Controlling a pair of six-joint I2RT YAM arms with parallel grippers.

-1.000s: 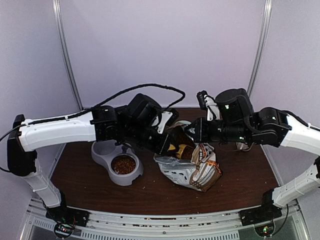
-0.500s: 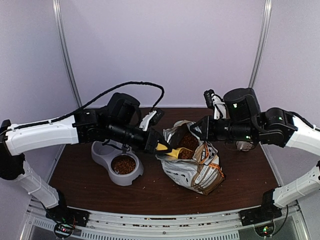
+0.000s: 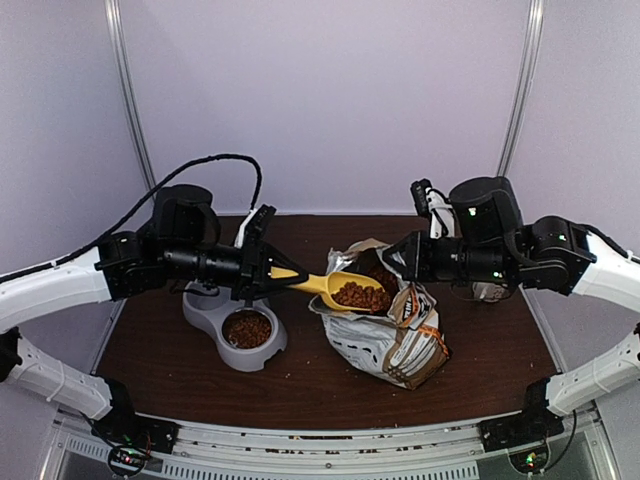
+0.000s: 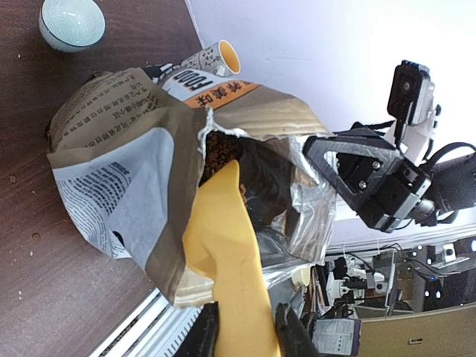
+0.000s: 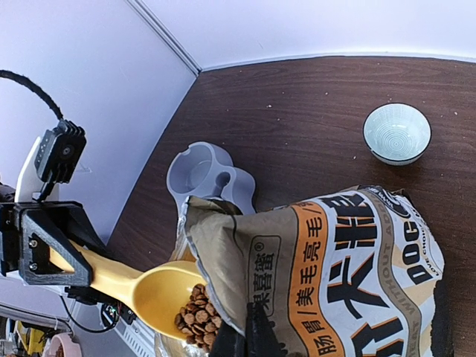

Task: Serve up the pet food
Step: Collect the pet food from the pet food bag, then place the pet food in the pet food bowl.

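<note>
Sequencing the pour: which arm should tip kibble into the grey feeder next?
Left. The left gripper grips the yellow scoop, loaded with kibble at the bag mouth, nearest the grey feeder. The right gripper is shut on the bag's rim.

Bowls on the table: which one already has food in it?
The grey plastic double feeder's nearer well holds dark-brown kibble pellets; its farther well and the small pale-blue ceramic bowl look empty.
</note>
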